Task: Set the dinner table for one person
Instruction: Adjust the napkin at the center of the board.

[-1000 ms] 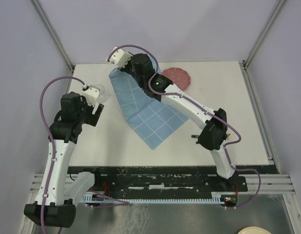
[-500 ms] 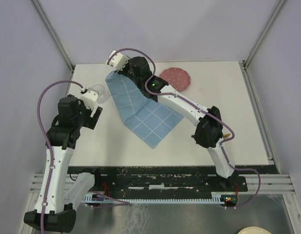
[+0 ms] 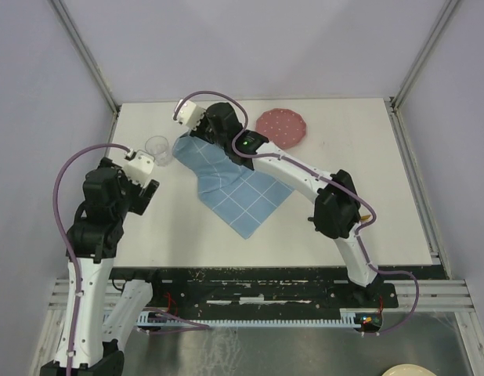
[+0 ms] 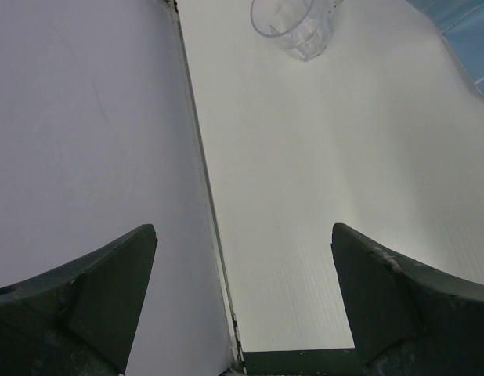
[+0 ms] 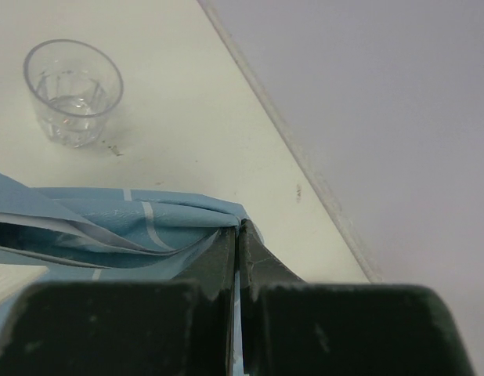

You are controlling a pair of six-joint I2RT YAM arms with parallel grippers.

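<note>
Tabletop first: the dinner table (image 3: 367,204) lay flat and white beneath both of your arms, far wider than anything resting on it. Your right gripper (image 5: 236,235) reached out over its far-left part, close to the far edge, and its jaws were pinched tight on the far-left corner of the blue grid placemat (image 3: 234,188). At that corner the cloth was bunched into folds; the held corner was lifted well clear of the table. The rest of the placemat lay on the table, running toward the near right.

Your left gripper (image 4: 242,229) hung over the table's left edge with its jaws spread wide and nothing between them. The wall (image 4: 85,117) stood along its left side and bare tabletop lay below it.

A clear glass (image 3: 157,146) stood upright on the table just beyond the left gripper, left of the placemat and apart from it. A pink speckled plate (image 3: 282,126) lay near the far edge, right of the right gripper.
</note>
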